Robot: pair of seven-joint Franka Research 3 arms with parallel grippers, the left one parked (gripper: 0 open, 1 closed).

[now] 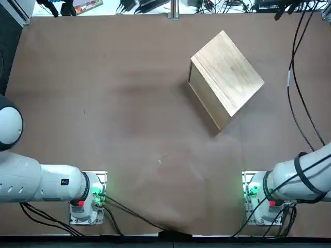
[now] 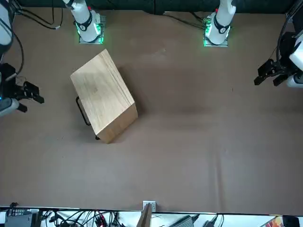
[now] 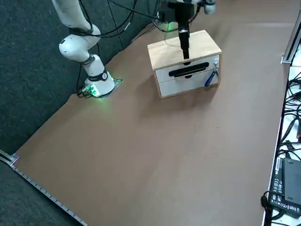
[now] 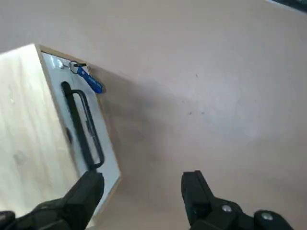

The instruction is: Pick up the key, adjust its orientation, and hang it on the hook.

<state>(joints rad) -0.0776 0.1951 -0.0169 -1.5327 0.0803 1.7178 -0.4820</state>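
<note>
The key [image 1: 159,161] hangs on the wooden box. On the box's white front panel, a small hook [image 4: 73,65] near an upper corner carries a ring with a blue tag [image 4: 92,83]. My right gripper [image 4: 141,189] hovers open and empty at the robot's right of the box [image 2: 39,93], near the key, facing that panel.
A black handle [image 4: 79,124] runs along the box's front panel. Black cables [image 1: 302,88] hang over the table's right side. Cables and electronics lie along the far edge [image 2: 94,218]. Open brown table surrounds the box.
</note>
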